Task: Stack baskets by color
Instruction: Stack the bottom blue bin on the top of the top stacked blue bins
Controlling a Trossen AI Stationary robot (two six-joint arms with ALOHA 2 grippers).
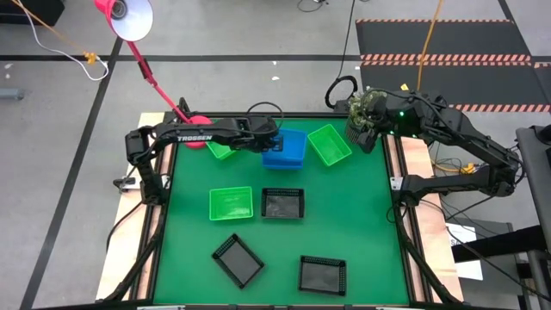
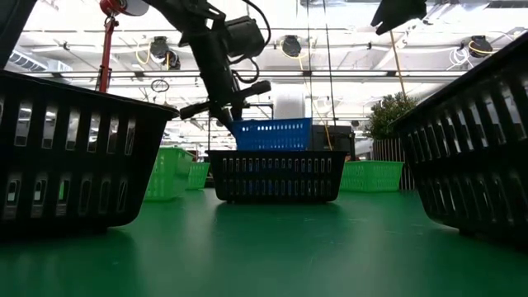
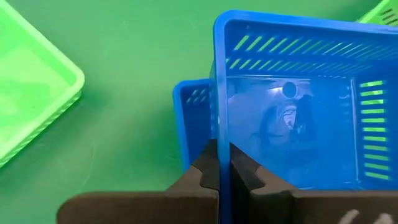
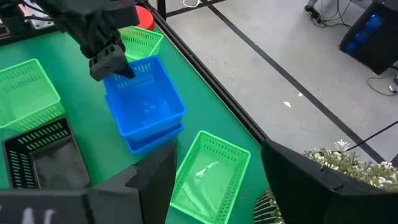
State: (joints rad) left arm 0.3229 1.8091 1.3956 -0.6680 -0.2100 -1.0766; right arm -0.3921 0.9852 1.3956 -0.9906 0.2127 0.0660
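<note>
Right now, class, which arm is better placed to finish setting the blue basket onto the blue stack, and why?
The left. Its tool is shut on the rim of the blue basket, which is over the blue stack. The right tool hangs open, off by the table's far right corner.

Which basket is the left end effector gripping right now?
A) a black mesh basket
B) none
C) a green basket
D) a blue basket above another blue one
D: the left end effector is shut on the wall of the blue basket, above another blue basket.
</note>
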